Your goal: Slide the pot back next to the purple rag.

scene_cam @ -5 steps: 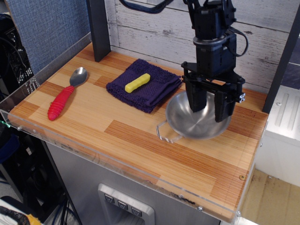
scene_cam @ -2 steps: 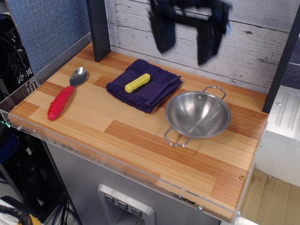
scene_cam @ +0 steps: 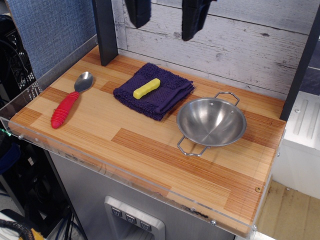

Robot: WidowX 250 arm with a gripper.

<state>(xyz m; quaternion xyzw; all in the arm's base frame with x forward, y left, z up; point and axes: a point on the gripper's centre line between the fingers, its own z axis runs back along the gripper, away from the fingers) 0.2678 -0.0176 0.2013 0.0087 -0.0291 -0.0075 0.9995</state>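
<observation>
Even, bright, diffuse light fills the frame; shadows are soft and short. The pot (scene_cam: 211, 122) throws a faint shadow toward the lower right and shows pale highlights inside its bowl, without harsh glare. The rag (scene_cam: 153, 90) reads dark, its weave still visible. The gripper (scene_cam: 165, 12) fingers at the top edge are slightly soft. The lower left corner is dim.

Wooden table (scene_cam: 150, 150); pot (scene_cam: 211, 121); purple rag (scene_cam: 160, 95); spoon (scene_cam: 70, 101)
</observation>
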